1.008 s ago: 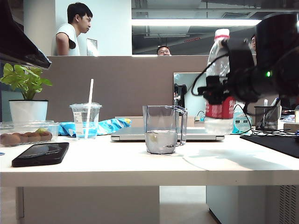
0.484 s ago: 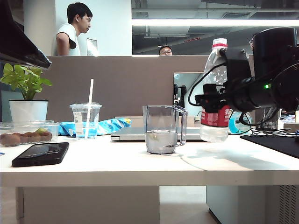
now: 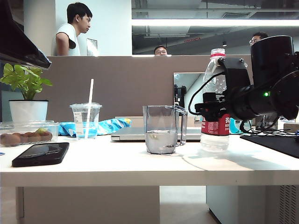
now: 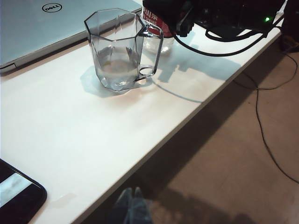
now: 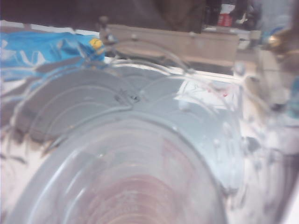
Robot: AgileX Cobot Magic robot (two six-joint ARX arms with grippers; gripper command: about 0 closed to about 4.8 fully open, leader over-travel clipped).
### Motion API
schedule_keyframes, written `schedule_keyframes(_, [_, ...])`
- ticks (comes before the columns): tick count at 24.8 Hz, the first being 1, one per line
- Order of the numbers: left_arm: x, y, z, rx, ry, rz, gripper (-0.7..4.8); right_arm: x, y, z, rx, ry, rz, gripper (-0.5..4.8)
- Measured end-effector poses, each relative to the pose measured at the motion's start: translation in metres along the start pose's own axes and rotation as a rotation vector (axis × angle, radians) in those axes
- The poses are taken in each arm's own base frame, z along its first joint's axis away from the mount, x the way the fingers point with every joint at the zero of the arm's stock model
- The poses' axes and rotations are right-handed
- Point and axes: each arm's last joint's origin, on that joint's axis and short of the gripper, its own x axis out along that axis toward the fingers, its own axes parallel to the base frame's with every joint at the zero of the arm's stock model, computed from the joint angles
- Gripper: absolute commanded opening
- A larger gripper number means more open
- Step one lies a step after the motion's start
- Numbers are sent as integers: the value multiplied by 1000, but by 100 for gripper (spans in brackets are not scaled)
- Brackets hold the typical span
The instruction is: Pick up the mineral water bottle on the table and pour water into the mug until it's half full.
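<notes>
The mineral water bottle [image 3: 216, 74] stands upright to the right of the mug, its base down at the table [image 3: 117, 165]. My right gripper [image 3: 211, 108] is shut on its red label; the bottle's clear body [image 5: 140, 163] fills the right wrist view. The mug [image 3: 161, 135] sits mid-table with water in its lower part, handle toward the bottle. In the left wrist view the mug [image 4: 119, 51] is in front of the bottle [image 4: 156, 44] and the right gripper [image 4: 173, 18]. My left gripper [image 4: 133, 205] is shut and empty, off the table's front edge above the floor.
A closed laptop [image 3: 135, 134] lies behind the mug. A black phone [image 3: 41, 154] lies at the front left. A lidded cup with straw [image 3: 86, 119], a fruit box [image 3: 25, 133] and a potted plant [image 3: 27, 93] stand left. A black mat [image 3: 275, 142] covers the right end.
The right arm has lowered the bottle from above the table down to the tabletop, keeping it upright beside the mug. The mug and everything else stay put.
</notes>
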Motion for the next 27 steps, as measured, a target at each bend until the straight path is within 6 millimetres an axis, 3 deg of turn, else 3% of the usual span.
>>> schedule_keyframes(3, [0,0,0,0,0,0,-5,0,0,0,1,0,-1,382])
schedule_keyframes(7, [0,0,0,0,0,0,-5,0,1,0,2,-4,25,424])
schedule_keyframes(9, [0,0,0,0,0,0,-5,0,1,1,1,-9,42,479])
schedule_keyframes(18, [-4,0,6,26,-60,42,-5,-12,0,14,0,-46,32,479])
schedule_keyframes(24, [-22,-3,12,57,-146,159,-5,-39,0,8,-8,-6,15,479])
schedule_keyframes(25, [-34,-7,14,71,-195,202,-5,-51,0,11,-9,-16,14,479])
schedule_keyframes(26, [-40,-9,15,76,-214,223,-5,-58,0,14,-9,-27,14,470])
schedule_keyframes(27, [-49,-12,16,82,-243,246,-5,-65,0,16,-9,-35,13,403])
